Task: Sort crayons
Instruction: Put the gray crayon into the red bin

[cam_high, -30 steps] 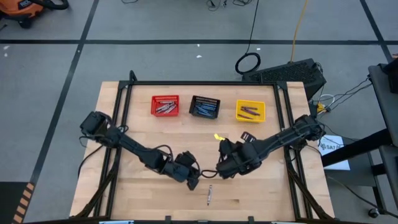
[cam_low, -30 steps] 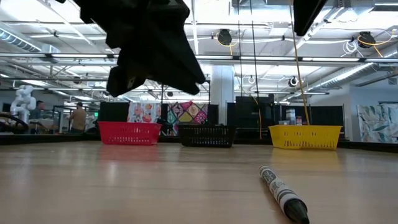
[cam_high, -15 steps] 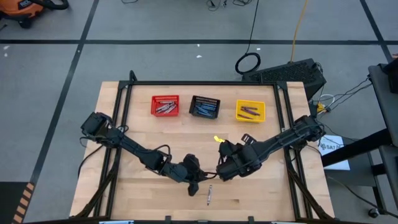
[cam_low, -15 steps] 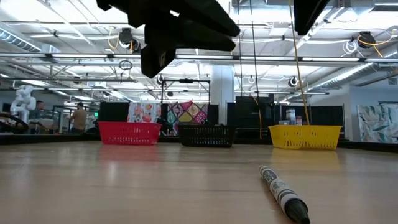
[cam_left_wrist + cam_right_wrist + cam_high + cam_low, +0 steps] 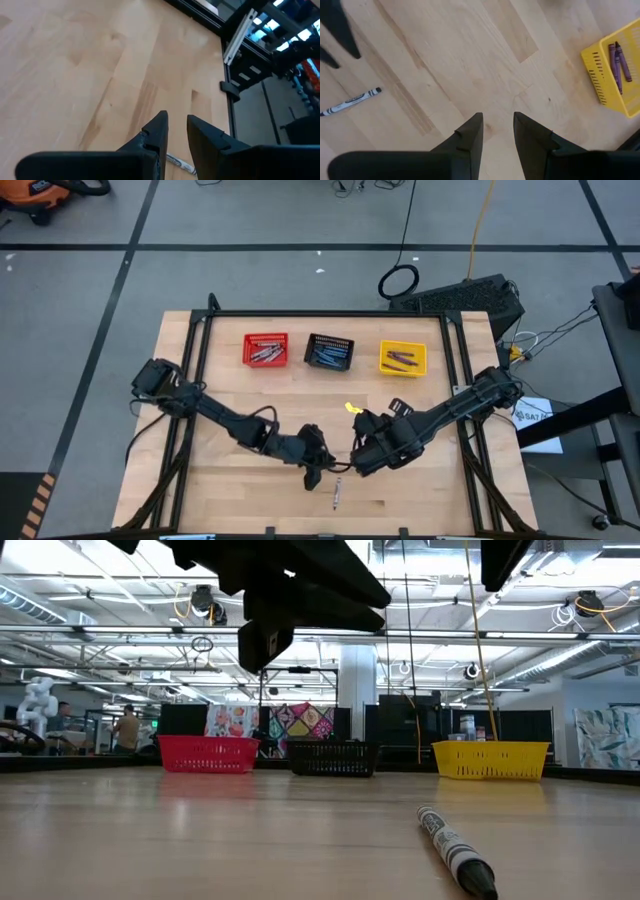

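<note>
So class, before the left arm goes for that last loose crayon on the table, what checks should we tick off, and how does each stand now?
1. Loose crayon lies flat on the table, nothing on it: ok.
2. Left gripper open and empty: ok.
3. Left gripper over the crayon: not ok, it sits just beside it.
4. Right gripper open, empty, off the crayon: ok.
5. Red basket, black basket, yellow basket unobstructed: ok.
6. Which basket suits this crayon: the red one.

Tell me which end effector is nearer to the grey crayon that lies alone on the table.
The left. The left end effector hovers just beside the grey crayon, open and empty. The right end effector sits slightly farther away, toward the baskets, also open.
</note>
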You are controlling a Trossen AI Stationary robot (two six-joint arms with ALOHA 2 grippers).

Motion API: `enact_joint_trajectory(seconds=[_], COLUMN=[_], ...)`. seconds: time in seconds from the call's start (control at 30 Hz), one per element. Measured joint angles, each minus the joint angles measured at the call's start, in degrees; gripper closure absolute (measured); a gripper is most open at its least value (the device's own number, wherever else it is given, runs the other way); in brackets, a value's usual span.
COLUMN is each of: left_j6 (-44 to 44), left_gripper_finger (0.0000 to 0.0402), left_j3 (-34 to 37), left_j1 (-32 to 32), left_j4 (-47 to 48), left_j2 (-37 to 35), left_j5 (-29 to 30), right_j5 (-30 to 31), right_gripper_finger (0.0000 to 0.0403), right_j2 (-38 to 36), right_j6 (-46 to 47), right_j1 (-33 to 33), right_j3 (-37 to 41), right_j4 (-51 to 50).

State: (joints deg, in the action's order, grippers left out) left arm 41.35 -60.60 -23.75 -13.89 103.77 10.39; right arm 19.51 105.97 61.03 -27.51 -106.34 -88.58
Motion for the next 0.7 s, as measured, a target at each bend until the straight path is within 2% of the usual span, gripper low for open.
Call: enact_joint_trajectory(seconds=[0.07,0.2,0.4,0.6,0.7], left_j6=[1.8,12.7,15.0,15.3,15.3], left_gripper_finger=[0.0324,0.0324,0.0324,0.0324,0.0324], left_j3=[0.0,0.0,-0.6,-6.7,-10.0], left_j1=[0.5,0.6,-0.9,-2.7,-3.5], left_j4=[0.0,-0.6,4.9,14.2,14.3], left_j2=[0.0,0.0,0.0,1.9,4.0], left_j5=[0.7,3.1,2.8,3.6,3.6], right_j5=[0.1,3.3,6.0,5.9,5.8], right_gripper_finger=[0.0307,0.0307,0.0307,0.0307,0.0307], right_j2=[0.0,0.0,0.0,0.0,0.0], right_j6=[0.5,2.6,6.2,7.3,7.3], right_j1=[0.0,0.0,0.0,0.0,0.0], right_j3=[0.0,0.0,0.0,0.0,0.0], right_j4=[0.0,-0.2,-1.4,-1.4,-1.4])
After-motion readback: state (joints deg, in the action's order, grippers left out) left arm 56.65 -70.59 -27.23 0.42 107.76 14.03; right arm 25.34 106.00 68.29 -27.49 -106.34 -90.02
